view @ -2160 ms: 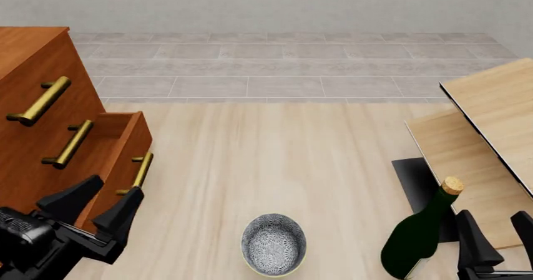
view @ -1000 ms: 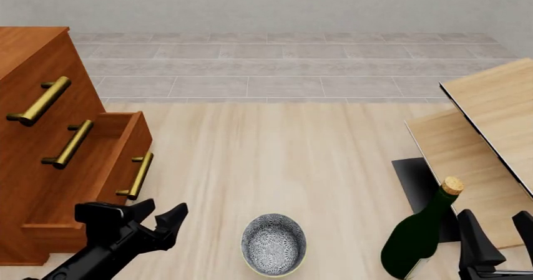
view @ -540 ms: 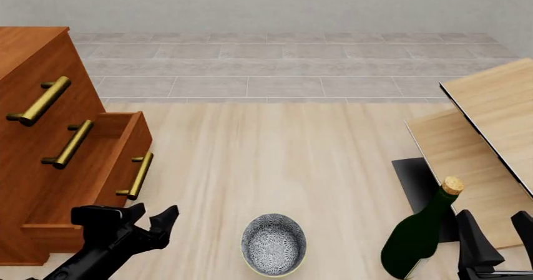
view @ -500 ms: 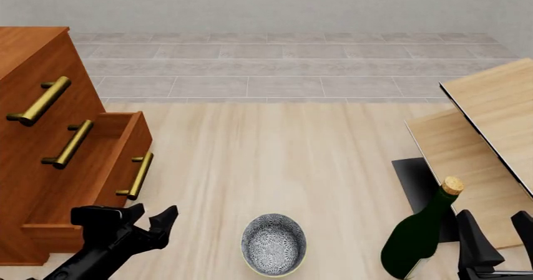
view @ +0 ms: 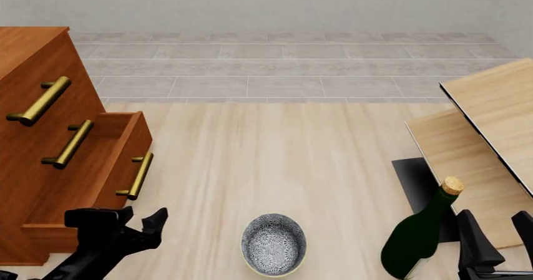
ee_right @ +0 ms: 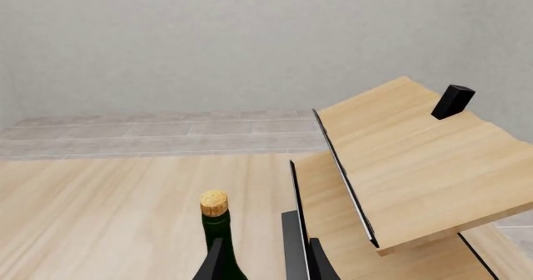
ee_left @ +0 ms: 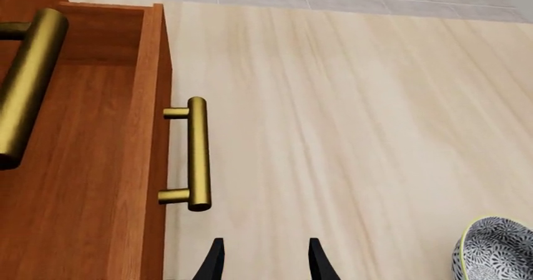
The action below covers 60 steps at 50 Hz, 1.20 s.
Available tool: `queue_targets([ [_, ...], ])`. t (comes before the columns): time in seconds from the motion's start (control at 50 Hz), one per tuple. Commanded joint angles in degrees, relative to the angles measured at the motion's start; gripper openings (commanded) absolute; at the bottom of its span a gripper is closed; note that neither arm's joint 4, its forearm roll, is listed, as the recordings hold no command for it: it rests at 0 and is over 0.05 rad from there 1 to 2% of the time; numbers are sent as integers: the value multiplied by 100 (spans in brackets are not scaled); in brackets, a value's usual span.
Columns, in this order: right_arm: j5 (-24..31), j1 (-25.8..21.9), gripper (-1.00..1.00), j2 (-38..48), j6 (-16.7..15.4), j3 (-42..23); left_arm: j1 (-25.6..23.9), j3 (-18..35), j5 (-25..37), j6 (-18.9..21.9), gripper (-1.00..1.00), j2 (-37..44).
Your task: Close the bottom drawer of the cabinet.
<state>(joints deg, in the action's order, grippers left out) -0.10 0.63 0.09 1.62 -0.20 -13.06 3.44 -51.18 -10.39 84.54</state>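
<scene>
The reddish-brown cabinet (view: 25,74) stands at the left. Its bottom drawer (view: 125,155) is pulled out, the brass bar handle (view: 137,175) facing the table's middle. My left gripper (view: 127,220) hovers open just in front of and below that handle, apart from it, with nothing between its fingers. In the left wrist view the handle (ee_left: 197,154) lies ahead of the left gripper (ee_left: 264,264), slightly to one side, with the drawer (ee_left: 83,168) beside it. My right gripper (view: 498,233) rests open at the lower right, next to a bottle.
A patterned bowl (view: 273,242) sits near the front middle, right of my left gripper. A green corked bottle (view: 420,233) stands by the right gripper. A light-wood tilted shelf (view: 491,124) on a black base (view: 416,186) fills the right side, carrying a small black block (ee_right: 454,101).
Over the last second my left gripper drifted left and nearer the front edge, closing in on the drawer front. The drawer, right arm, bowl and bottle have not moved.
</scene>
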Motion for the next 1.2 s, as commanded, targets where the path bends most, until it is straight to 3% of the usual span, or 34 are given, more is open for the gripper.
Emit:
queue_targets([
  [0.02,-15,13,100,-1,24,6,253,-38,-101,230,100,77],
  [1.2,-7,29,100,-3,8,-4,877,141,-119,518,100,318],
])
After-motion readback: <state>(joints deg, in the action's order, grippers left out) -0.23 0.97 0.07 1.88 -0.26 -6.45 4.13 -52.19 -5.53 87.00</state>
